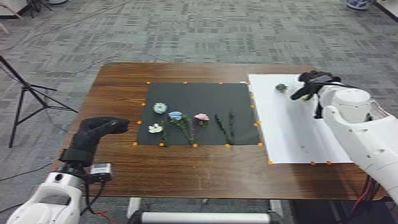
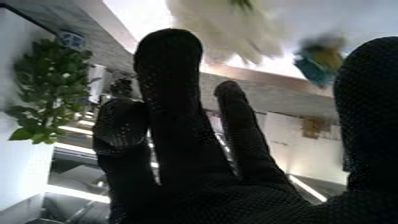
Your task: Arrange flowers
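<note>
- The right hand (image 1: 317, 80) was over the far right part of a long white sheet (image 1: 299, 135). Its fingers were straight and spread, with gaps between them.
- In the right wrist view, a big white bloom (image 2: 222, 22) looked blurry near the tips of that hand's fingers. I could not tell if the hand touched it.
- A small green thing (image 1: 281, 87) was on the white sheet, near the right hand and toward the mat side.
- The left hand (image 1: 105, 126) was over the left side of the brown tabletop (image 1: 187, 172), just beside the dark mat (image 1: 187, 92). Its fingers were pressed together.
- The flowers were on the dark mat, in its near half.
- A pale blue flower (image 1: 160, 107) was on the left, and a white flower (image 1: 155, 128) was closer to the robot.
- A blue flower (image 1: 175, 115) was in the middle, with its stem toward the robot. A pink flower (image 1: 202, 117) was just to its right.
- Two thin green stems (image 1: 232, 125) were next to each other, to the right of the pink flower.
- Little orange marks (image 1: 258, 123) were around the mat and along the sheet's near edge.
- A black stand (image 1: 27, 89) stood on the gray floor (image 1: 169, 30), left of the tabletop.
</note>
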